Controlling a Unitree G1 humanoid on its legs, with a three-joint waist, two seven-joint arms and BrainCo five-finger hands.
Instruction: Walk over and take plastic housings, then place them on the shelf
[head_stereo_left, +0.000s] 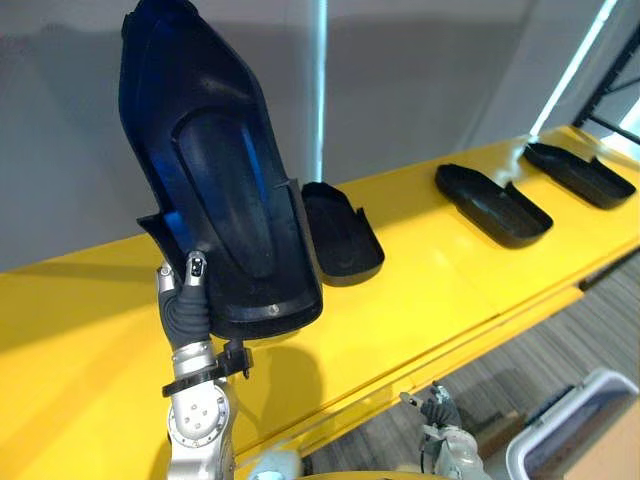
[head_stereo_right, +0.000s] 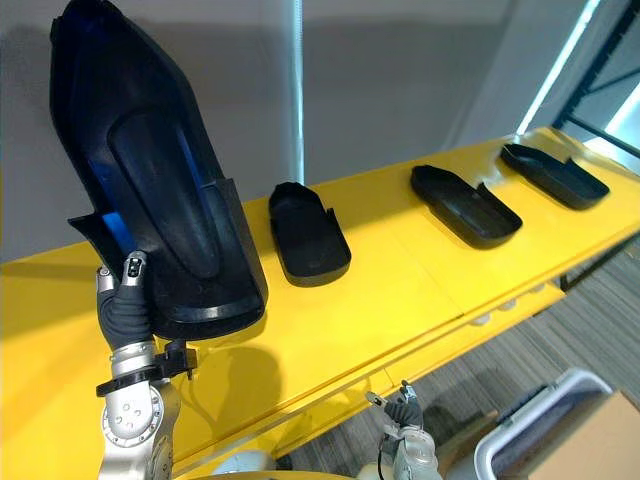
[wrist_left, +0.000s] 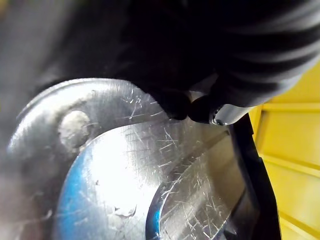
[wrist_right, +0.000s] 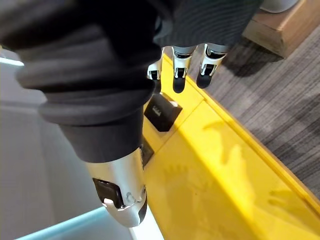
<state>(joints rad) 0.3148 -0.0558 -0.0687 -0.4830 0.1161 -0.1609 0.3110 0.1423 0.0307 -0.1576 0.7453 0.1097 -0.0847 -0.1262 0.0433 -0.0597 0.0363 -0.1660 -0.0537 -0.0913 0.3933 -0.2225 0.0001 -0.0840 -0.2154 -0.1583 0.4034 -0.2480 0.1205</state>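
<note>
A large dark plastic housing (head_stereo_left: 220, 170) stands upright above the yellow shelf (head_stereo_left: 90, 340), its hollow side towards me. My left hand (head_stereo_left: 186, 310) is shut on its lower edge, thumb on the front and fingers hidden behind. In the left wrist view the fingertips (wrist_left: 200, 107) press on the housing's scratched glossy surface (wrist_left: 140, 170). Three more housings lie on the shelf: one (head_stereo_left: 340, 235) just right of the held one, one (head_stereo_left: 492, 203) further along, one (head_stereo_left: 580, 173) at the far right. My right hand (wrist_right: 182, 65) hangs open and holds nothing, low by the shelf's front edge (head_stereo_left: 440, 410).
A grey wall backs the shelf, with a bright vertical strip (head_stereo_left: 322, 90). A white bin (head_stereo_left: 575, 430) and a cardboard box (head_stereo_right: 600, 440) stand on the grey carpet at lower right. A dark rack frame (head_stereo_left: 615, 85) rises at the far right.
</note>
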